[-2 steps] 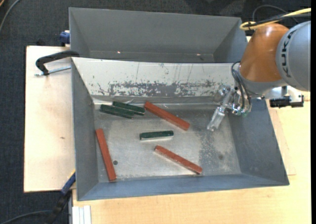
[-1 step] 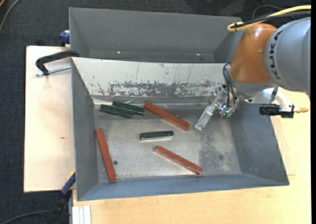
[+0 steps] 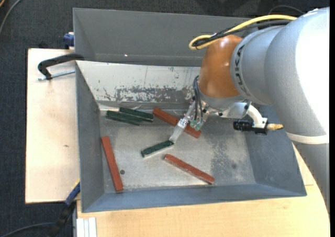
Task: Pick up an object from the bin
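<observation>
My end effector (image 3: 187, 125) sits low in the far middle of the bin (image 3: 272, 168), at the right end of a slanting dark green stick (image 3: 156, 149). I cannot tell whether it is apart or together. I judge this the grasping step. Next I must straddle the dark green stick squarely, clamp it, then lift.

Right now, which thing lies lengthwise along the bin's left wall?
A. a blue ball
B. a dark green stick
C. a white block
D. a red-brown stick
D: a red-brown stick lies lengthwise beside the left wall of the bin, while a pair of dark green sticks sits near the back wall and a third green stick lies mid-floor.
</observation>
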Tool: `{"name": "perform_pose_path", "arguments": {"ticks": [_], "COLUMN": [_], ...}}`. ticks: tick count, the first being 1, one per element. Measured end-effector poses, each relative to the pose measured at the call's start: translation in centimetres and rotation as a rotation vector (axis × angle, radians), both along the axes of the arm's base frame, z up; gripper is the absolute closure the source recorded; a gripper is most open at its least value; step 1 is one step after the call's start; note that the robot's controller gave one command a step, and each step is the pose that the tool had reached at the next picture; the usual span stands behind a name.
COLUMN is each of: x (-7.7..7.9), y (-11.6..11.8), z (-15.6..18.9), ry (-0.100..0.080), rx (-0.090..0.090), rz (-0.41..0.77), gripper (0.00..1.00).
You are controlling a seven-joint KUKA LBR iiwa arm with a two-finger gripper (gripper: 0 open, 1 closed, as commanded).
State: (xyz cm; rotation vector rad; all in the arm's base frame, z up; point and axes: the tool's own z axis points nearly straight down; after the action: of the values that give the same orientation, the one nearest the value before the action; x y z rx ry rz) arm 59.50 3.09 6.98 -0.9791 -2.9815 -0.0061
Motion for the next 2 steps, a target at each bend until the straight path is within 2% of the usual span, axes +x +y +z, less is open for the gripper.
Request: {"name": "perform_pose_path", "arguments": {"ticks": [1,2], "x": [0.04,0.03], "y": [5.53,5.18], "z": [0.16,0.12], "ry": [-0.007,-0.005], "rx": [-0.001,-0.004], "rz": [-0.031,-0.033], "gripper": [0.0,1.0]}}
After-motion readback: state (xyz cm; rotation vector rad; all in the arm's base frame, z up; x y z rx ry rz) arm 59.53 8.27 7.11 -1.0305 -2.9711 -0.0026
